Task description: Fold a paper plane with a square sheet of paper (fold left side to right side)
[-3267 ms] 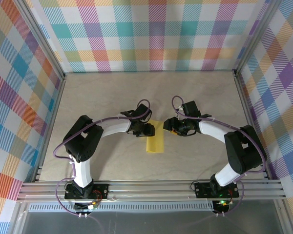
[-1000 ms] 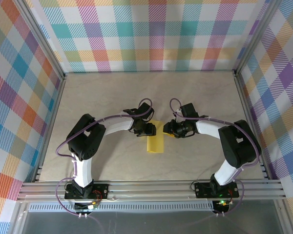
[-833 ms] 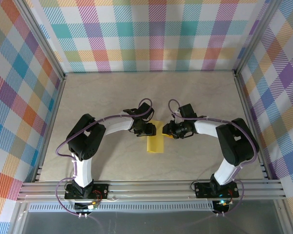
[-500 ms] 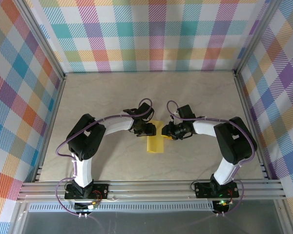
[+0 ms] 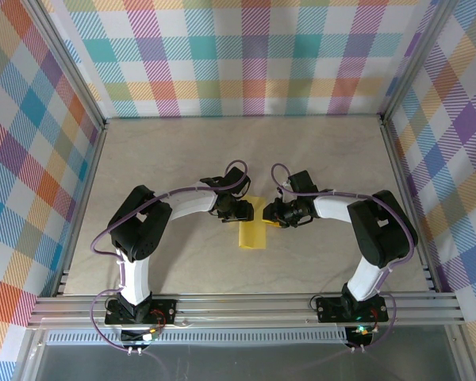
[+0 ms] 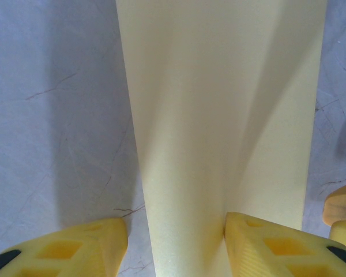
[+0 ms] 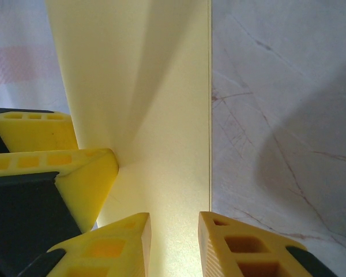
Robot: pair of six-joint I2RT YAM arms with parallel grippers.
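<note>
The square sheet of paper [image 5: 252, 235] lies on the table folded into a narrow yellow strip, with its far end between the two grippers. My left gripper [image 5: 243, 211] is open at the strip's left side. In the left wrist view the paper [image 6: 219, 115] runs up the middle; one finger rests on it and the other on bare table, gripper [image 6: 176, 245]. My right gripper [image 5: 268, 214] stands open at the strip's right edge. In the right wrist view its jaws [image 7: 174, 245] straddle that edge of the paper [image 7: 161, 115], and the left gripper's finger [image 7: 81, 173] presses the sheet nearby.
The grey marbled table [image 5: 182, 151] is bare around the paper. Plaid walls with metal posts [image 5: 79, 87] close in the left, back and right sides. Both arm bases sit on the rail [image 5: 246, 308] at the near edge.
My right gripper has slid slightly left, up to the paper's right edge, and its jaws narrowed by about half. The left gripper and the paper have held still.
</note>
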